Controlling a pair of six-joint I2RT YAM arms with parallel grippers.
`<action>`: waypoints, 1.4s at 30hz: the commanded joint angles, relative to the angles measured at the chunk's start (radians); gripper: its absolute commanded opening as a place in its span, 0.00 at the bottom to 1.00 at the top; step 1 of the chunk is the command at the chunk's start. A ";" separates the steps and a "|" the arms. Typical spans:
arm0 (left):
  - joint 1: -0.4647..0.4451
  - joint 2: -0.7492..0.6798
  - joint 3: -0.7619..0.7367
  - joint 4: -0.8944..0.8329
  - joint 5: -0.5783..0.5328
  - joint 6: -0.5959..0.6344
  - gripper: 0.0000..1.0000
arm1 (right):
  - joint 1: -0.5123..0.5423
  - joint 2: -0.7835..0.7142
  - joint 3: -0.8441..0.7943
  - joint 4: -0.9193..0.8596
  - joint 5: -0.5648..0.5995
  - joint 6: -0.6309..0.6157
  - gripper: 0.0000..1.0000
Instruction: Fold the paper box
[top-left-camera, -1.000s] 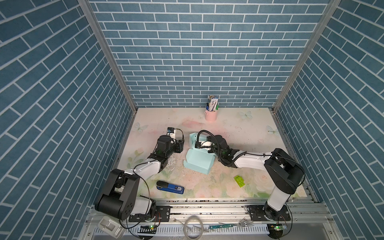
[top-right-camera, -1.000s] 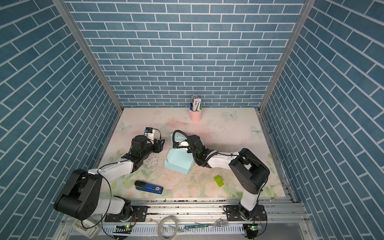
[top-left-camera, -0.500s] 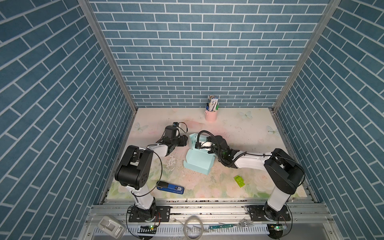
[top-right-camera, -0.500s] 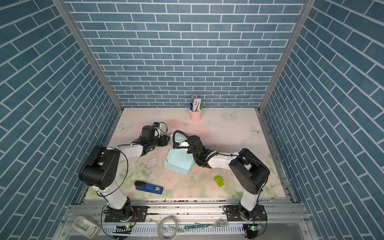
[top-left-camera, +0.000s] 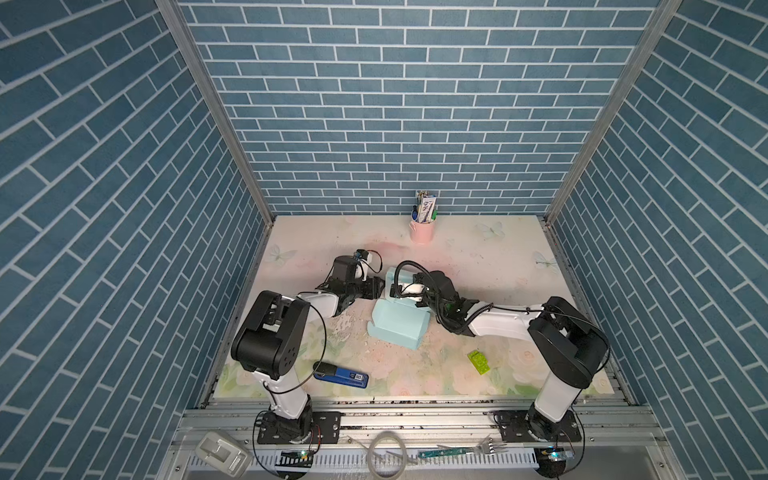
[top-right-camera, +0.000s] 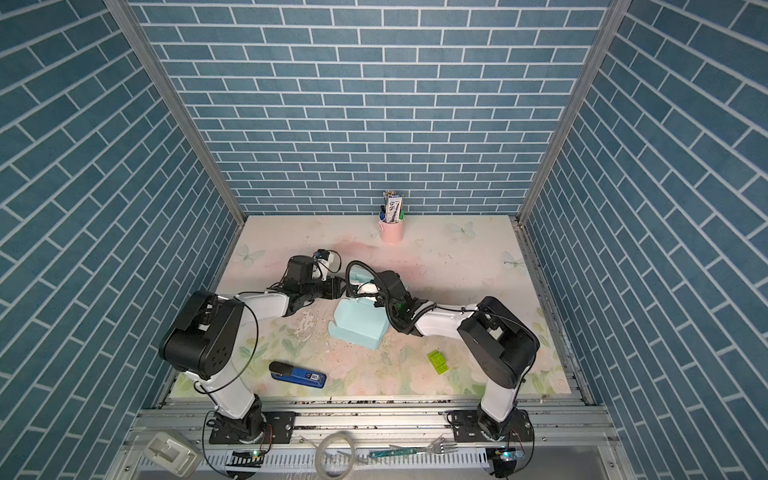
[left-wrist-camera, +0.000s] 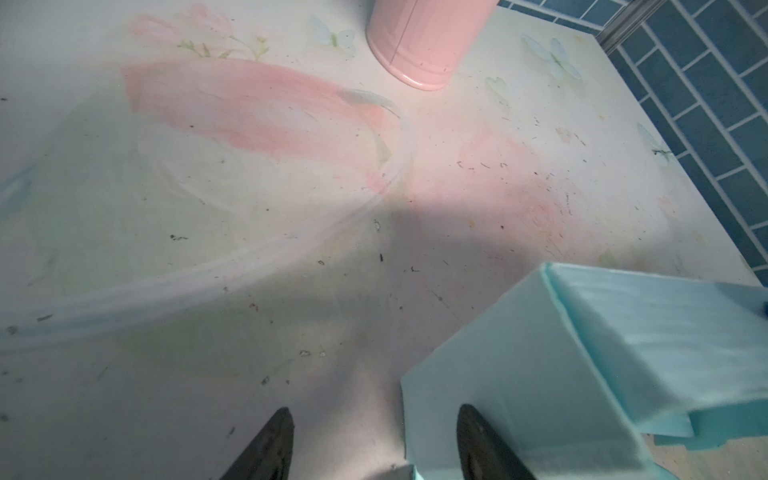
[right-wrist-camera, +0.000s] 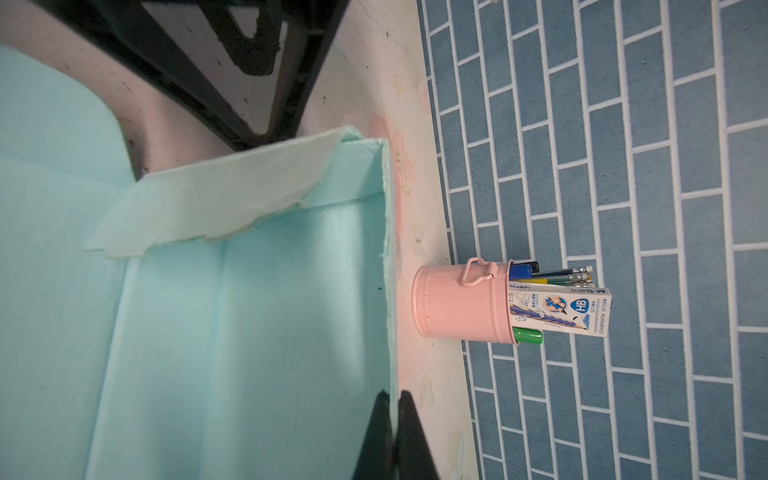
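**Left gripper arriving at the paper box; right one holding it.**

The paper box is sitting half-formed in the middle of the table, far wall upright, its left side flap shifted inward over the last second. My right gripper is still pinching fully shut on that wall's edge. My left gripper is swinging in from the left, jaws roughly half open and empty, one fingertip now over the box's corner; contact I cannot tell. Likely lining up a side flap. The pink pen cup, blue stapler and green brick are lying well apart.
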 joint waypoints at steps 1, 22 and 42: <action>-0.011 -0.036 -0.033 0.044 0.040 0.013 0.65 | -0.005 0.013 0.024 0.007 -0.016 -0.006 0.00; -0.035 -0.032 -0.075 0.148 0.109 0.021 0.64 | -0.017 -0.012 0.024 -0.002 -0.028 0.013 0.00; -0.118 -0.010 0.015 0.079 -0.154 0.108 0.47 | -0.016 -0.034 0.013 0.008 -0.039 0.033 0.00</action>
